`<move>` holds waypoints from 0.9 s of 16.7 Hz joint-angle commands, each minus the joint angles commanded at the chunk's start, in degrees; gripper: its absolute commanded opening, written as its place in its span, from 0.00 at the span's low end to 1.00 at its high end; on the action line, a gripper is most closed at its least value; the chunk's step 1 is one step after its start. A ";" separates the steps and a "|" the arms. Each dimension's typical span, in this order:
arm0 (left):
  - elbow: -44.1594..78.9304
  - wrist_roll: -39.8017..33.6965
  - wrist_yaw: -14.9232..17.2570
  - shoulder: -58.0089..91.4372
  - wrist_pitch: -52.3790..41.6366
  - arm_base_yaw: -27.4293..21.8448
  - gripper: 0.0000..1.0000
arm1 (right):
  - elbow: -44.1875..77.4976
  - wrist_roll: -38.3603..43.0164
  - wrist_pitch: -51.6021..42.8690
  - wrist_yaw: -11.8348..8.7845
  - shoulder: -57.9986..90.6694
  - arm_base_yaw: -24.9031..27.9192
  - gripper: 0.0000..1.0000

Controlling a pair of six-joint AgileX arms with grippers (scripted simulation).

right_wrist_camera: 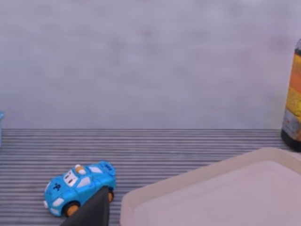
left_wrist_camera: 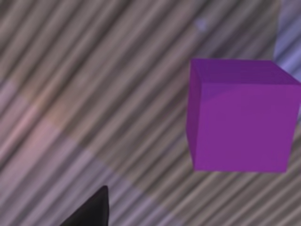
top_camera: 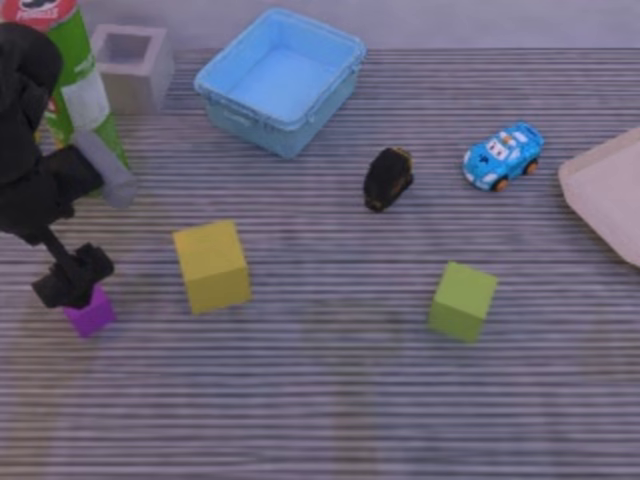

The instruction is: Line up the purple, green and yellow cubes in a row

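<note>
The small purple cube (top_camera: 92, 312) sits on the striped table near the left edge. My left gripper (top_camera: 72, 278) hangs just above it and slightly to its left, open and holding nothing. In the left wrist view the purple cube (left_wrist_camera: 240, 117) lies off to one side and only one dark fingertip (left_wrist_camera: 96, 209) shows. The mustard-yellow cube (top_camera: 211, 266) stands left of centre, and the lime-green cube (top_camera: 463, 300) lies to the right. My right arm is out of the top view; one of its fingertips (right_wrist_camera: 94, 209) shows in its wrist view, open and empty.
A light blue bin (top_camera: 280, 80) stands at the back, with a hollow grey block (top_camera: 131, 65) and a green can (top_camera: 80, 80) at the back left. A black object (top_camera: 387, 179), a blue toy car (top_camera: 503, 155) and a beige tray (top_camera: 610, 190) lie to the right.
</note>
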 joint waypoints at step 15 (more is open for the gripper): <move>-9.56 0.24 0.06 9.42 18.98 0.10 1.00 | 0.00 0.00 0.00 0.00 0.00 0.00 1.00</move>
